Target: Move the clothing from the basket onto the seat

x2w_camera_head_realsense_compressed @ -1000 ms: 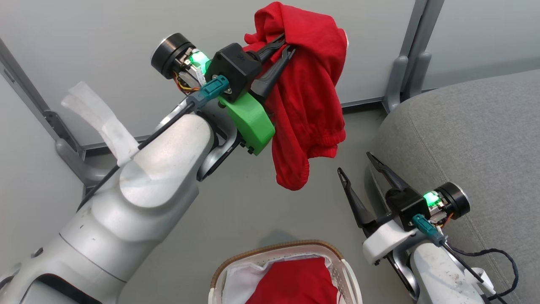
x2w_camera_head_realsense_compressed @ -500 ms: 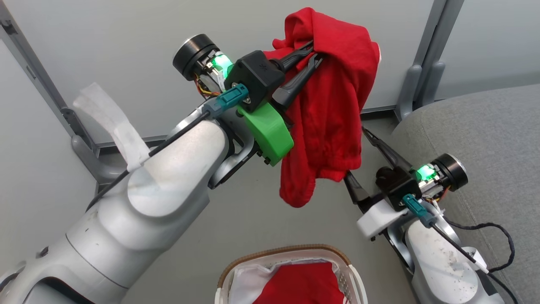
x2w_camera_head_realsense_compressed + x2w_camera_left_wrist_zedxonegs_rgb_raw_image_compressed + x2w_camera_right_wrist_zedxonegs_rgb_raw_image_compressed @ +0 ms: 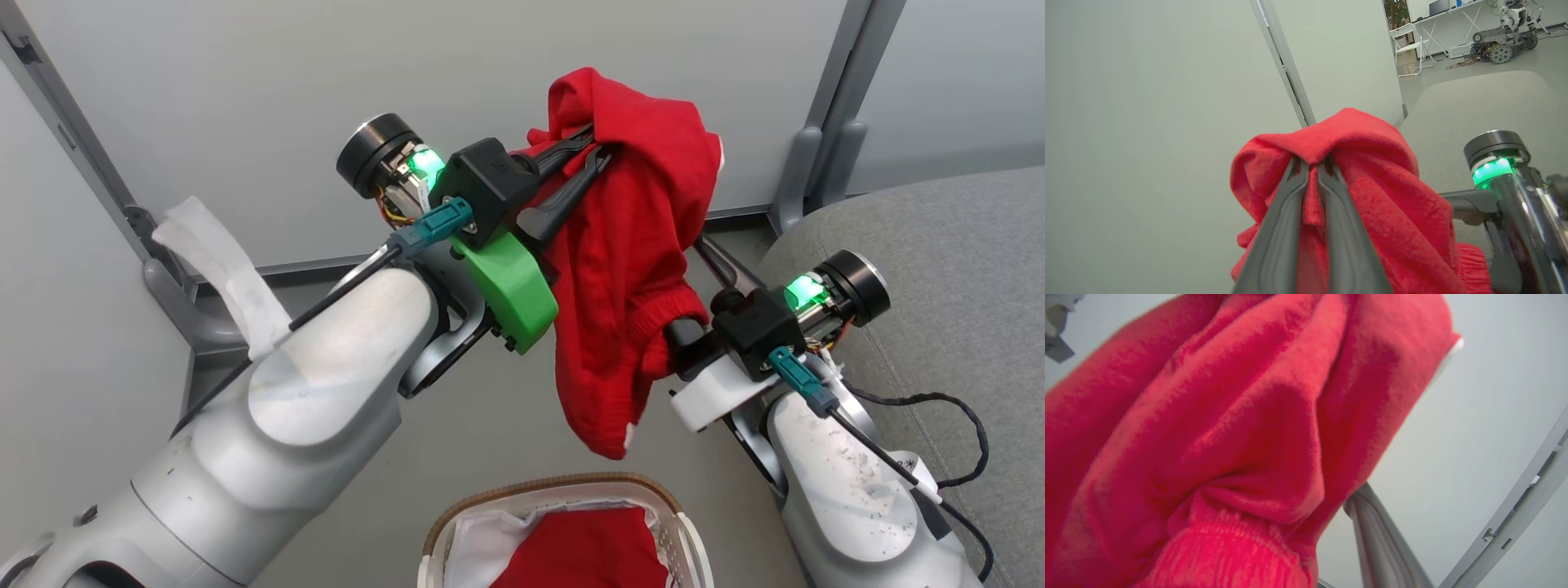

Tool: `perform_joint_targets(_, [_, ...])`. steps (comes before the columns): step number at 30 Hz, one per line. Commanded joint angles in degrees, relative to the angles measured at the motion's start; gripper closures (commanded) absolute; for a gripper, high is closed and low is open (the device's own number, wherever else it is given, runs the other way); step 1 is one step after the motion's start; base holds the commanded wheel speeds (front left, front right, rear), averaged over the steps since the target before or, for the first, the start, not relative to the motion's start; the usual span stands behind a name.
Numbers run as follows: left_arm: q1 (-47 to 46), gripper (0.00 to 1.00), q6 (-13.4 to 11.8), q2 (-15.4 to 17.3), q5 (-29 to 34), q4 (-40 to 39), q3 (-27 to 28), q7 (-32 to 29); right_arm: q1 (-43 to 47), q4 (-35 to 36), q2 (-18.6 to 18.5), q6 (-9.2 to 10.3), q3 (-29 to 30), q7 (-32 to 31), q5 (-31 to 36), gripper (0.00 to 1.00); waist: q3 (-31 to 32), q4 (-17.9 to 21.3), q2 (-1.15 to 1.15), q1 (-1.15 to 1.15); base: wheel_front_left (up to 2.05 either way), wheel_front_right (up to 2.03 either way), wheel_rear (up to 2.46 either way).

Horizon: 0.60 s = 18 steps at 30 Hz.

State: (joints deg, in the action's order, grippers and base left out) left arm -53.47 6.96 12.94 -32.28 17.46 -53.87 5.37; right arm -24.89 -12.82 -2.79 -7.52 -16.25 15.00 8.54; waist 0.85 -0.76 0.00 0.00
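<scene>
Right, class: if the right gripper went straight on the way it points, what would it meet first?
The red garment hanging from the left gripper; its cloth touches the fingers of the right gripper.

In the head view the left arm [image 3: 326,384] comes in from 7 o'clock, its pale forearm running toward 2 o'clock with the wrist raised. The left gripper [image 3: 600,141] points to 2 o'clock, its fingers [image 3: 1286,204] pressed together on a fold of the garment [image 3: 629,245]. The right arm [image 3: 841,490] enters from 5 o'clock and reaches toward 11 o'clock. The right gripper [image 3: 682,286] has its fingers apart, one of them bare and the other under cloth. Their tips are hidden, so whether they pinch cannot be told.
</scene>
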Motion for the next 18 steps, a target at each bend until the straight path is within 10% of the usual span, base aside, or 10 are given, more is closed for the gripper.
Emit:
perform_joint_targets(1, [1.27,1.0,-0.43,0.31,-0.67,0.41,0.0,0.39,-0.7,-0.11,-0.19,0.06,-0.09,0.28,-0.49,1.0,-0.06,0.05,0.0,0.0,0.0,0.0,0.0])
perform_joint_targets(8, [4.3,0.96,-1.1,0.94,-2.06,1.72,0.67,2.41,-1.11,-0.35,-0.18,0.06,0.6,0.28,-1.17,1.0,-0.46,0.33,0.0,0.0,0.0,0.0,0.0])
perform_joint_targets(12, [6.79,0.44,-1.94,0.87,-2.94,2.44,1.16,4.72,-0.91,-0.47,-0.18,0.06,1.54,0.28,-1.03,1.0,-0.7,0.39,0.0,0.0,0.0,0.0,0.0])
perform_joint_targets(13, [7.5,0.0,-2.1,0.77,-3.12,2.6,1.26,5.28,-0.78,-0.52,-0.19,0.06,1.82,0.28,-0.99,1.0,-0.74,0.39,0.0,0.0,0.0,0.0,0.0])
perform_joint_targets(18, [12.08,0.0,-3.54,-0.24,-3.88,3.7,2.08,8.34,0.29,-0.44,-0.19,0.06,4.1,0.28,-0.67,1.0,-1.15,-0.12,0.0,0.0,0.0,0.0,0.0])
